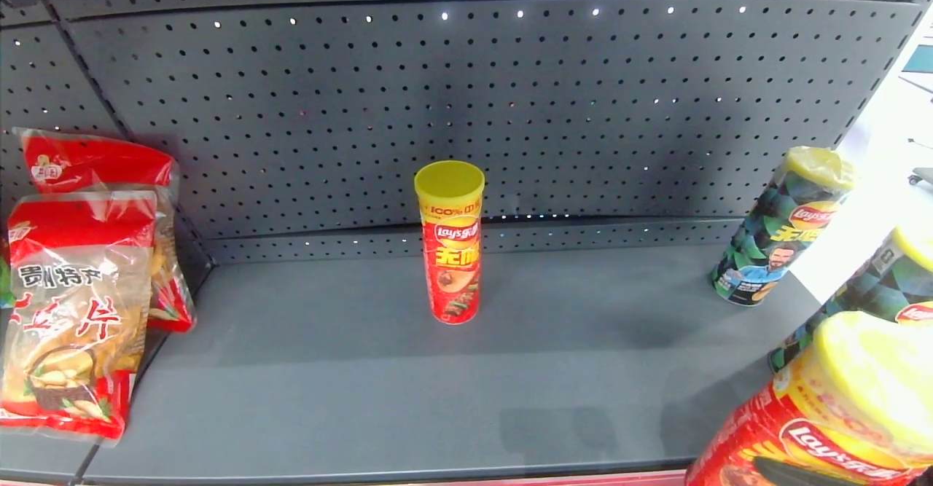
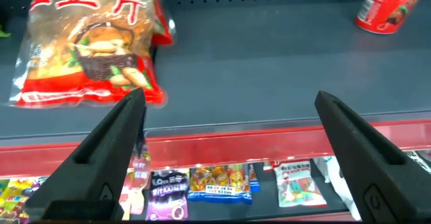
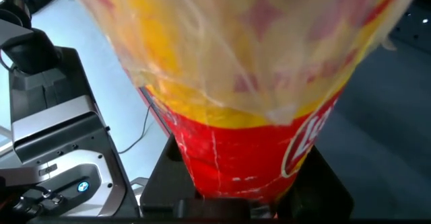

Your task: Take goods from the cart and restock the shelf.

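The right gripper [image 3: 250, 196] is clamping its fingers on the red chip can [image 1: 838, 406], hovering at five o'clock over the shelf [image 1: 510, 369]. The can is probably light, stiff, slick and dentable, so gripping mid-body suits it. The left gripper [image 2: 229, 97] is holding its fingers apart.

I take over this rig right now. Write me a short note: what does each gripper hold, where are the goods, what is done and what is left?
Left gripper: open, empty, in front of the shelf's front edge.
Right gripper: shut on a red can, at the shelf's right front, not yet set down.
On the shelf: a second red can upright in the middle, snack bags at the left end, a dark can at the right end.
Done: the second red can stands in place.
Left: set the gripped red can on the shelf, probably beside it, then fetch more goods.
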You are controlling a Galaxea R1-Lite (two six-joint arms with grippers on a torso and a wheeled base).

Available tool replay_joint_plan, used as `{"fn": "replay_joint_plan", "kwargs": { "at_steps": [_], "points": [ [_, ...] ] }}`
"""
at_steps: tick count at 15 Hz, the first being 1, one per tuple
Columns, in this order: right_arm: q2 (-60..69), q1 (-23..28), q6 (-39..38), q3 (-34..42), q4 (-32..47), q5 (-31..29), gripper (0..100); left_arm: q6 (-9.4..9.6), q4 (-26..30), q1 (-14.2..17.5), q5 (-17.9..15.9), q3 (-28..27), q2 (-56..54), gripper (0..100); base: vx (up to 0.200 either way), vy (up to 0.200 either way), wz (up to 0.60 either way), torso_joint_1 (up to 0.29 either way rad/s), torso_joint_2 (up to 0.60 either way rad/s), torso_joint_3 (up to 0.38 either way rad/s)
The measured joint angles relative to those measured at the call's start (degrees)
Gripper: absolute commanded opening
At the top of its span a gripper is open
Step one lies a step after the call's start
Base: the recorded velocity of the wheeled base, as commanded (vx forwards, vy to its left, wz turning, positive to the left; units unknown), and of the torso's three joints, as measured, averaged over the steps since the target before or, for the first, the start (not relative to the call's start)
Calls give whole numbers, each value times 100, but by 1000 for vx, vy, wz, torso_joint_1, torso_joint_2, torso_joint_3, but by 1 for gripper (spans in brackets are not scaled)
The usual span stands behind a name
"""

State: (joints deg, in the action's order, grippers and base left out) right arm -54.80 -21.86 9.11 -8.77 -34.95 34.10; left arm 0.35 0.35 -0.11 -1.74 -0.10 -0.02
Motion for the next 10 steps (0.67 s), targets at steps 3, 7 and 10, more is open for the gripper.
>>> {"fn": "replay_joint_plan", "kwargs": {
  "at_steps": [3,7,10],
  "points": [
    [-20,-13,9,-10,0,-2,0,-2,0,4,-2,0,0,100,0,0,0,0,0,0],
    [-55,-10,9,-11,0,-2,0,5,0,4,-2,0,0,100,0,0,0,0,0,0],
    [-88,-7,11,-30,0,-2,0,7,-2,0,-9,0,0,100,0,0,0,0,0,0]
  ]
}}
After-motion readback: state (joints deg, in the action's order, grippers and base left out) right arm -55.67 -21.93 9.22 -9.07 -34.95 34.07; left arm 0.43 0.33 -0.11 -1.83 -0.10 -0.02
